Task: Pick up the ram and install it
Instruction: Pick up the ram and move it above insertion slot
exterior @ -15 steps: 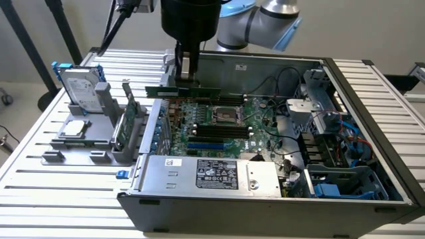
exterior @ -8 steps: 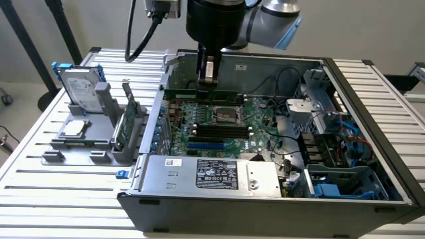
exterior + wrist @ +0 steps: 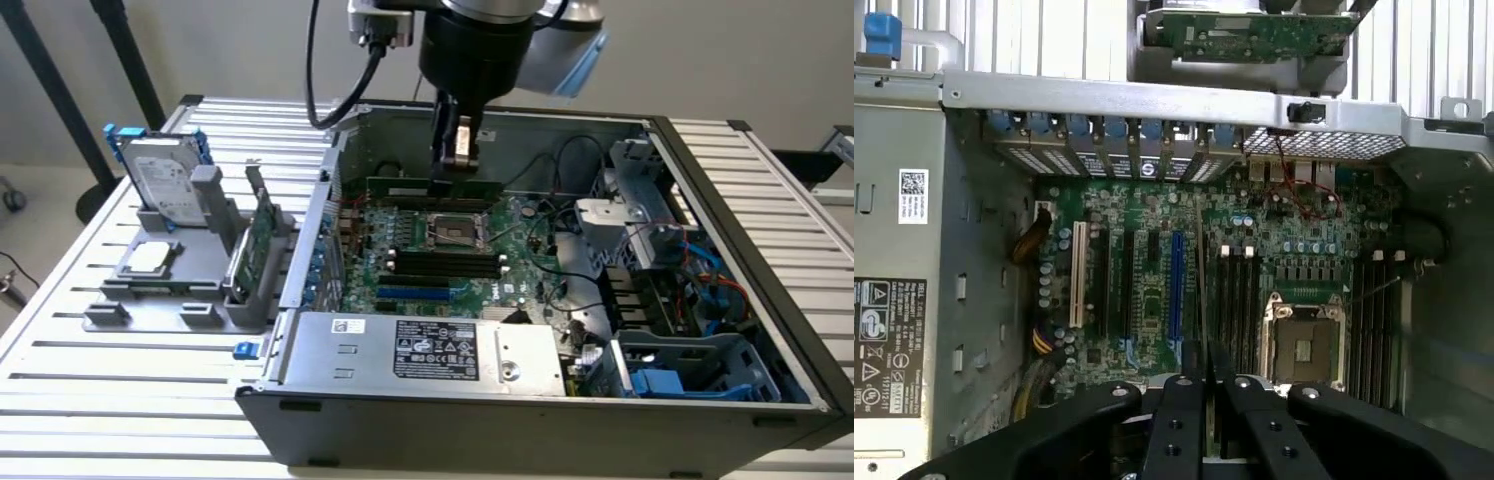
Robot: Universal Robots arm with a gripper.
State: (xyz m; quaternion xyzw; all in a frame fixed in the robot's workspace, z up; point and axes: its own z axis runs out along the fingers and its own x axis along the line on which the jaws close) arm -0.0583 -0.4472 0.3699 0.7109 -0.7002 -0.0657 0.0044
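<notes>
Arm (image 3: 487, 35) comes in from the top of the exterior view, thick dark wrist (image 3: 470, 70) pointing straight down. Claw (image 3: 457, 170) hangs vertical below it on long, narrow dark fingers (image 3: 461, 140). The fingers are drawn together and pinch the upper edge of the ram (image 3: 434, 186), which is carried level with its long side horizontal. In the wrist view the two black fingers sit tight on either side of the ram, seen edge-on as a thin line.

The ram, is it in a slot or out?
Out. The ram is clamped between the fingers, held on edge above the motherboard slots.
</notes>
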